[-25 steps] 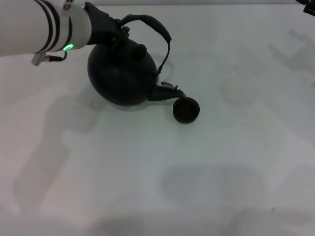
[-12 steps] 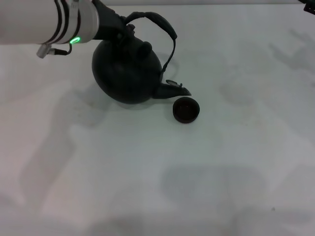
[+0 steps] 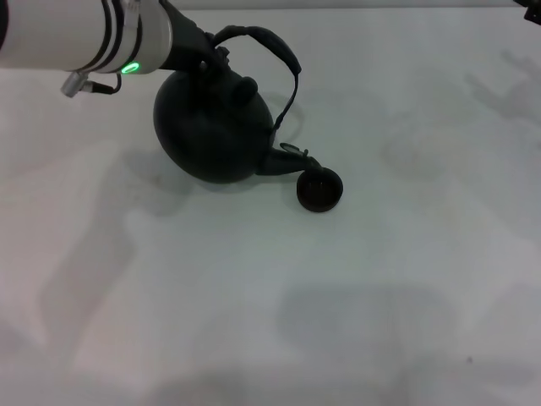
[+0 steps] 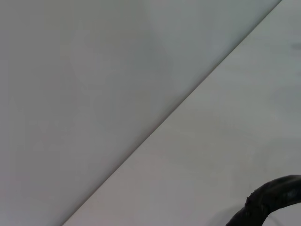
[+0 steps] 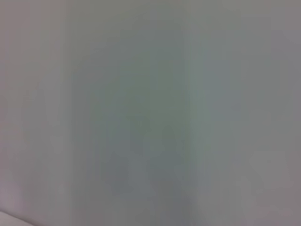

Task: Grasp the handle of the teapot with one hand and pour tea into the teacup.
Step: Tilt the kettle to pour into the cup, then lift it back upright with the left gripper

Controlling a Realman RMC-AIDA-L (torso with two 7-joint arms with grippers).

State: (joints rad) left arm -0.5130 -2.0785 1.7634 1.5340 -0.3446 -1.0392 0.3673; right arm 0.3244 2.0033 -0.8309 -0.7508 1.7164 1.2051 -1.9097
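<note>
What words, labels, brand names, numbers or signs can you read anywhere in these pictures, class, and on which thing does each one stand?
None: no view shows readable text.
The teapot, its handle and the teacup are plain and dark, with no marks.
The left arm's white sleeve carries only dark bands and a green light, no lettering.
The table is unmarked.

Left gripper (image 3: 199, 52) fingers hidden behind handle (image 3: 266, 42); grip unclear. Right wrist view blank blur. Teacup (image 3: 319, 189) contents indiscernible.
</note>
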